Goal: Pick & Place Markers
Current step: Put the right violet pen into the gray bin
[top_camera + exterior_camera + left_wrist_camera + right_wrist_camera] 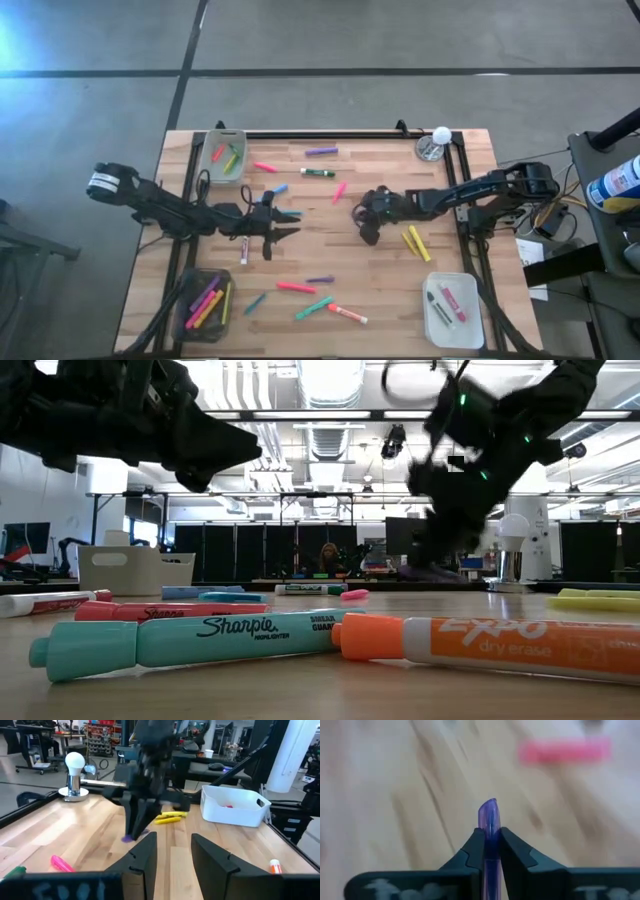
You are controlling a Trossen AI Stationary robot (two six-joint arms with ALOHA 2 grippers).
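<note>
Markers in many colours lie scattered over the wooden table (380, 270). My right gripper (489, 837) is at mid-table, right of centre (362, 215), shut on a purple marker (488, 817). The left wrist view shows that marker's end (129, 838) below the right gripper's fingers, close to the tabletop. My left gripper (172, 851) stands open at mid-table, left of centre (280, 225), level and pointing at the right gripper, with nothing between its fingers. A pink marker (339, 192) and two yellow ones (415, 242) lie flat near the right gripper. My right gripper pinches the purple marker between its two fingers, which press its two sides (489, 840). The marker lies along the fingers, its rounded end (488, 807) sticking out past the tips. The fingers slant down from the table's right. Whether the marker is clear of the table I cannot tell.
A bin (226, 155) with markers stands at the far left, a dark bin (205, 303) with markers at the near left, and a white bin (455, 308) at the near right. A small lamp with a white bulb (437, 143) stands at the far right corner. More markers lie along the near side (315, 305).
</note>
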